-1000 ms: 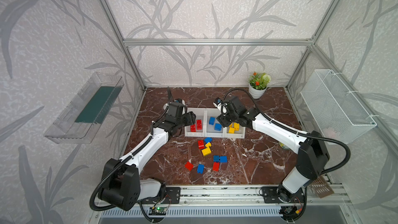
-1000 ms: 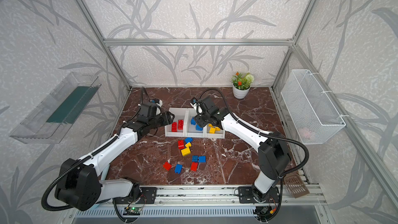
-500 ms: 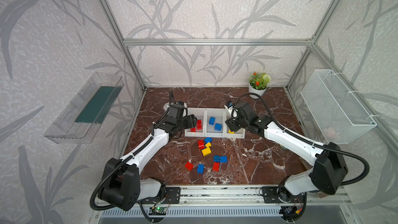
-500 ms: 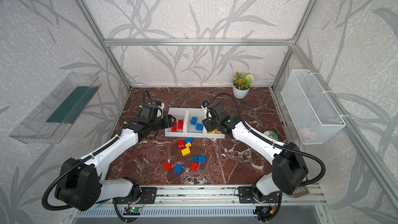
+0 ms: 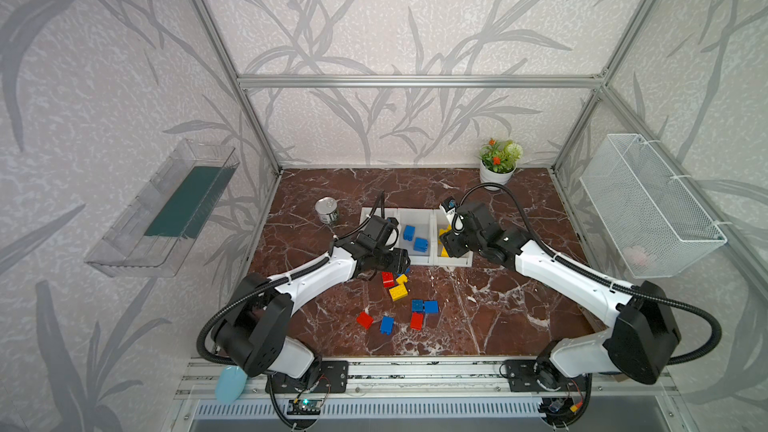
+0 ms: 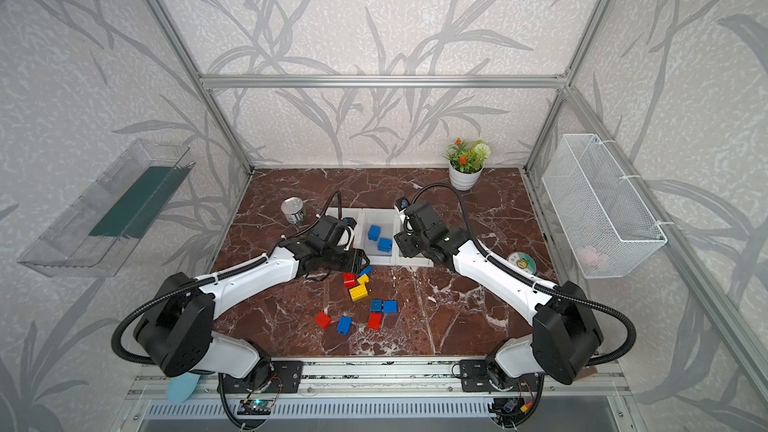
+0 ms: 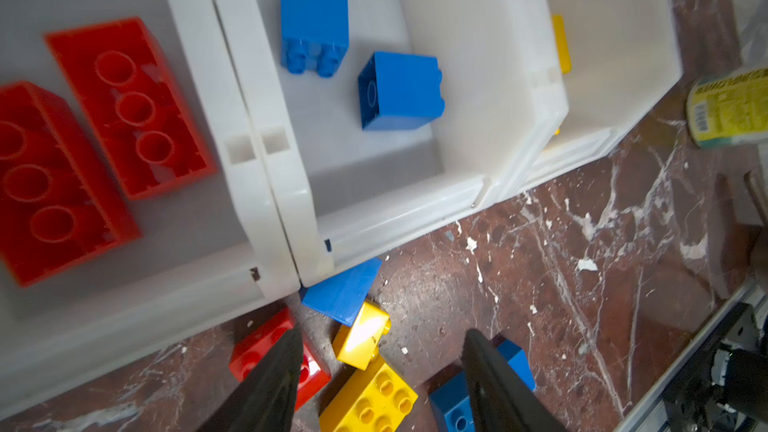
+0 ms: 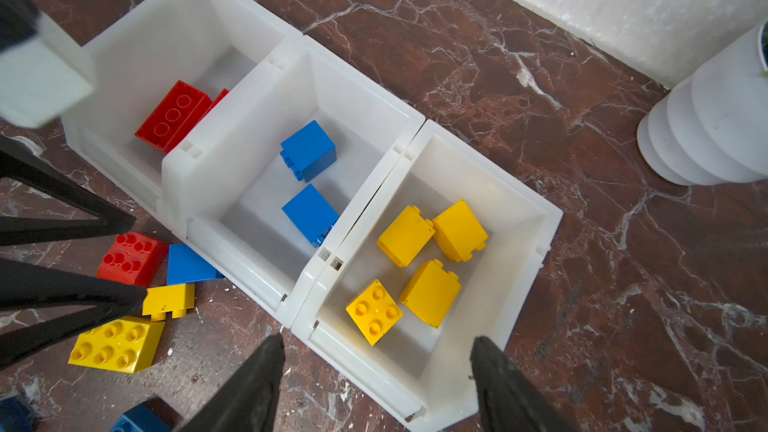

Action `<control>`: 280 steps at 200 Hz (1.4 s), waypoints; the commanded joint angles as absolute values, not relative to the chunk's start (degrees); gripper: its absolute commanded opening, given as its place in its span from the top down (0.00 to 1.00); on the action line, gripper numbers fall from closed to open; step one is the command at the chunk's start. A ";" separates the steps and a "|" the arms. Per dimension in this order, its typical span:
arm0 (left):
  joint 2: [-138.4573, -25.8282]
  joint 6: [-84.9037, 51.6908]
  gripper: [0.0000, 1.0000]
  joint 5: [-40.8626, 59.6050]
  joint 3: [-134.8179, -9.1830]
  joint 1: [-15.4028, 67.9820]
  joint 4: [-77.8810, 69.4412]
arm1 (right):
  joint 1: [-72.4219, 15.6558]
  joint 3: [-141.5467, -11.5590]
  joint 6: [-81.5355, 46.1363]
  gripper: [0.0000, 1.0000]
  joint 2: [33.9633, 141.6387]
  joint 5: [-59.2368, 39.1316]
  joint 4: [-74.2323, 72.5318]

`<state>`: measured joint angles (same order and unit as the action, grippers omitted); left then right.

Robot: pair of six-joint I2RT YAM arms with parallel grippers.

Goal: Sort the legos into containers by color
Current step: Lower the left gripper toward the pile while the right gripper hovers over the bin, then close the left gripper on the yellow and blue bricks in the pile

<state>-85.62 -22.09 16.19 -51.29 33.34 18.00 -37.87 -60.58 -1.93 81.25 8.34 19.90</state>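
Your left claw (image 7: 380, 338) is open and holds nothing. It hangs over the loose bricks on the table (image 7: 540, 263), just in front of the three white bins (image 8: 353, 89). Right under it you can see a small yellow brick (image 7: 363, 336). A red brick (image 7: 257, 351) sits beside it, partly hidden by one finger (image 7: 270, 380), and a big yellow brick (image 7: 370, 401) is close by. A blue brick (image 7: 338, 288) touches the front of the bins. Your right claw (image 8: 376, 342) is open too, and it is empty. It hangs over the front lip of the end bin that has four yellow bricks (image 8: 405, 234) inside. The middle bin has two blue bricks (image 8: 309, 149) in it. The other end bin has two long red bricks (image 8: 172, 116) lying upside down. Further out on the table, well apart from the bins, lie five more: a blue pair (image 5: 417, 306) side by side, a red piece (image 5: 417, 320) just beside it, a blue piece (image 5: 387, 324) and a last red piece (image 5: 364, 320).
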 commanded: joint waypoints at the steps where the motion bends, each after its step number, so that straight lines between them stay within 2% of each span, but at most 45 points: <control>1: -87.22 -19.65 0.36 18.11 -54.13 34.40 21.33 | -37.66 -59.71 -2.77 0.28 79.28 9.32 19.34; 80: -90.18 -19.51 0.36 18.82 -54.69 38.89 23.98 | -37.62 -60.01 -3.03 0.28 79.48 8.88 19.42; 280: -89.82 -24.78 0.38 10.28 -51.03 44.81 29.58 | -37.62 -52.82 -5.83 0.28 74.98 7.48 16.35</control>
<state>-89.89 -23.46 12.19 -52.27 43.97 27.57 -37.82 -54.24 -4.75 77.89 7.99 17.96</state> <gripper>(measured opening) 0.619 0.721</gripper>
